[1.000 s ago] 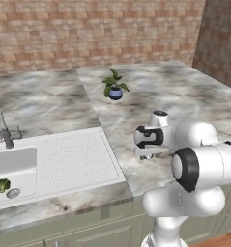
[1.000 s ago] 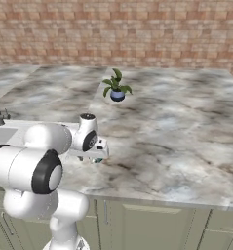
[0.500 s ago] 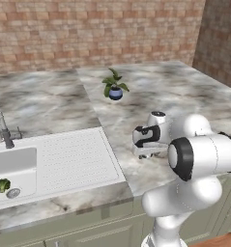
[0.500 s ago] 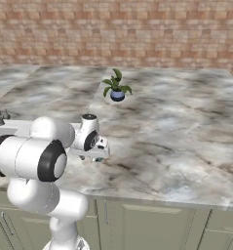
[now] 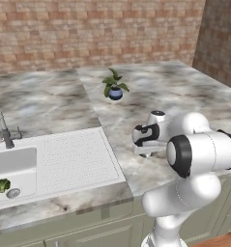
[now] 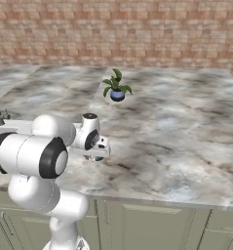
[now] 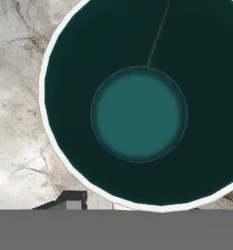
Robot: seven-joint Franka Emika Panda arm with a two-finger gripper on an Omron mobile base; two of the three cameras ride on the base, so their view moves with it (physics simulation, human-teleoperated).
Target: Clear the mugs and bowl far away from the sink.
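A white mug (image 7: 137, 114) with a teal-green inside stands on the marble counter, seen from straight above in the hand view. My gripper (image 5: 147, 150) hangs low over it, right of the sink (image 5: 64, 159). One dark fingertip (image 7: 73, 199) sits just outside the mug's white rim. The other fingertip is hidden, so the grip on the mug cannot be judged. From the right base view my gripper (image 6: 95, 157) points down at the counter, with the hand covering the mug. The bowl is out of view.
A small potted plant (image 5: 114, 88) stands on the counter behind the hand. The chrome faucet (image 5: 1, 126) rises at the far left. A broccoli piece (image 5: 2, 185) lies in the basin. The brick wall runs along the back, and the counter's front edge is near the hand.
The arm's elbow has risen a little. The hand has stayed low over the same patch of counter.
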